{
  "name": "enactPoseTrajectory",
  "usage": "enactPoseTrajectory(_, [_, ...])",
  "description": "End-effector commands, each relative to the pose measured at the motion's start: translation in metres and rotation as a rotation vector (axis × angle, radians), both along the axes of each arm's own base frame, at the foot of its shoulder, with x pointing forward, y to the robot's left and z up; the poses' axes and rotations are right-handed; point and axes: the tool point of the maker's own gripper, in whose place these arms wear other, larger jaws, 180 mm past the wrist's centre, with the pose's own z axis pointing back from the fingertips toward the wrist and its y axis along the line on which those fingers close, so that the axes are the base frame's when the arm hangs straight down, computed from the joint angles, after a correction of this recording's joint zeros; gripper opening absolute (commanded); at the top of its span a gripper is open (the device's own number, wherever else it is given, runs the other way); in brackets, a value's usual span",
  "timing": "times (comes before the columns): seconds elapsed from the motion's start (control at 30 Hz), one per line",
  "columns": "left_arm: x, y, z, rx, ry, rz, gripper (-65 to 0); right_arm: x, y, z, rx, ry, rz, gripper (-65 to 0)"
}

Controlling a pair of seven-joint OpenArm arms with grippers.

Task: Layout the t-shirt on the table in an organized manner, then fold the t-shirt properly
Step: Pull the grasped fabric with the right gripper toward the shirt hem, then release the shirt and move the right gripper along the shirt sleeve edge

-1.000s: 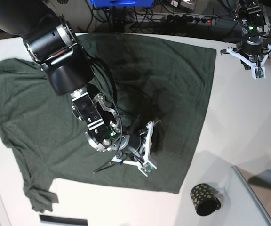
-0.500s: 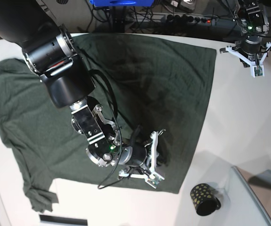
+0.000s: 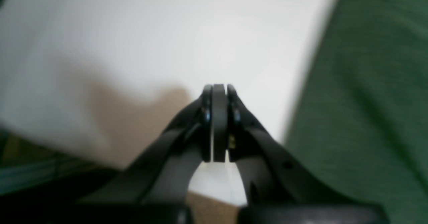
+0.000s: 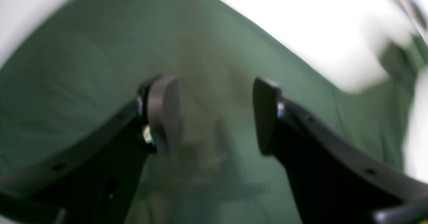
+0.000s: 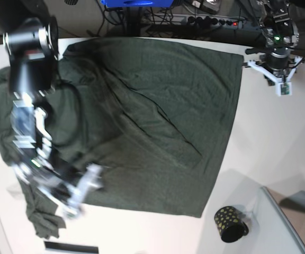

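Here we look down on the white table (image 5: 279,143) from above. Nearest us, at the front edge, a small black cup with gold dots (image 5: 230,223) lies on the bare tabletop, just beyond the t-shirt's front right corner and not touching it. The dark green t-shirt (image 5: 158,116) is spread across most of the table's left and middle, mostly flat, with long creases running diagonally through its centre and a bunched sleeve at the front left.

Over that front left part we see the right gripper (image 5: 81,190), blurred by motion in the overhead view. In its own wrist camera, the right gripper's two fingers (image 4: 164,112) stand clearly apart, with only green fabric visible between and below them; nothing is held.

Farther back, near the table's far right edge, the left gripper (image 5: 283,87) hangs over bare white surface, just beside the shirt's far right corner. Its wrist view shows its jaws pressed together with nothing between them, and the shirt's edge to one side.

Beyond the table, cables and a power strip (image 5: 211,22) lie in shadow.
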Motion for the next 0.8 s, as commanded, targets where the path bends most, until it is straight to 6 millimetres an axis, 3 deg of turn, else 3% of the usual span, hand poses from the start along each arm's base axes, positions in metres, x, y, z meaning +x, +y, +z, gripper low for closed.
enactPoseTrajectory(0.0, [0.009,-0.005,0.008,0.010,-0.036,-0.028,-65.0,-0.005,-0.010,0.011,0.046,-0.046,-0.052,-32.4])
enactPoseTrajectory(0.1, [0.019,-0.030,0.004,-0.019,-0.037,-0.092,-65.0,-0.059,-0.078,-0.015,0.039,0.006,-0.274,-35.3])
enactPoseTrajectory(0.17, [0.027,-0.038,0.003,-0.029,-0.044,-0.111,-65.0,-0.093,-0.114,-0.029,0.026,0.038,-0.393,-47.1])
enactPoseTrajectory(0.27, [0.030,-0.042,0.001,-0.037,-0.043,-0.117,-65.0,-0.135,-0.146,-0.049,0.005,0.083,-0.498,-65.0])
enactPoseTrajectory(0.37, [0.030,-0.042,0.000,-0.038,-0.041,-0.118,-65.0,-0.165,-0.169,-0.058,-0.020,0.108,-0.569,-63.3])
enactPoseTrajectory(0.53, [0.029,-0.041,-0.007,-0.045,-0.026,-0.113,-65.0,-0.197,-0.193,-0.075,-0.029,0.172,-0.670,-64.8])
enactPoseTrajectory(0.77, [0.025,-0.044,-0.029,-0.068,0.000,-0.113,-65.0,-0.225,-0.222,-0.104,-0.024,0.270,-0.759,-64.8])
